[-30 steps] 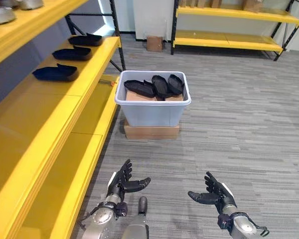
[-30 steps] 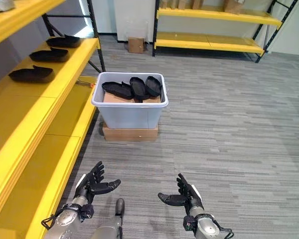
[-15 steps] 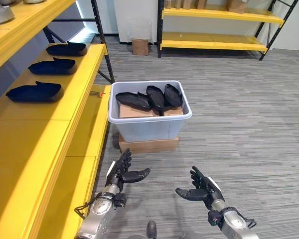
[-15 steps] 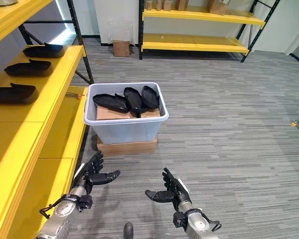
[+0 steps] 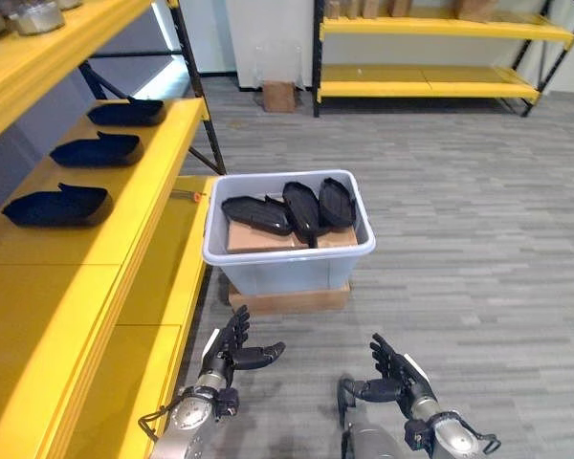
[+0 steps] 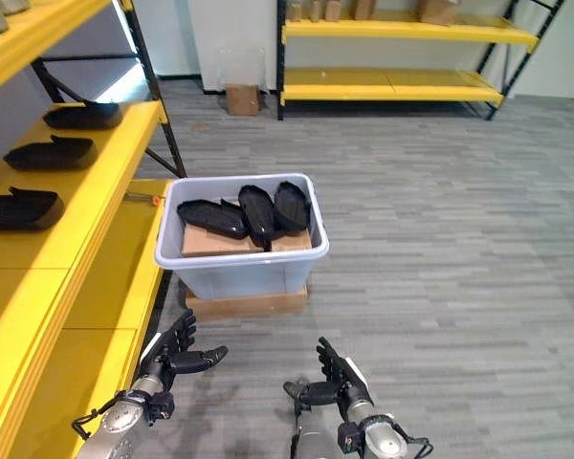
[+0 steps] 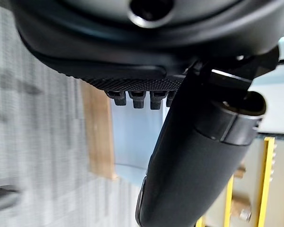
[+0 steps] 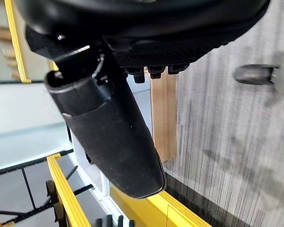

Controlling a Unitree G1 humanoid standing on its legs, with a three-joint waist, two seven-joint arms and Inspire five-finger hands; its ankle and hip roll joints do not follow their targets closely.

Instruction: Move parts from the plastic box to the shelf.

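A pale grey plastic box [image 5: 289, 266] stands on a flat cardboard carton [image 5: 289, 297] on the floor, beside the yellow shelf [image 5: 124, 206]. Three black shoe-shaped parts [image 5: 292, 206] lie in the box on brown cardboard. Three more black parts [image 5: 59, 206] rest in a row on the shelf's middle board. My left hand [image 5: 231, 352] and right hand [image 5: 394, 380] hover high over the floor in front of the box, both open and holding nothing, about a hand's length short of it.
A second yellow rack [image 5: 430, 57] stands at the far wall, with a small brown carton [image 5: 278, 96] on the floor next to it. Grey metal pieces [image 5: 29, 14] sit on the top shelf board. Open grey floor [image 5: 478, 229] stretches to the right of the box.
The whole picture has shifted, so the camera has moved closer to the box. Both hands stay open and sit a little lower in the views.
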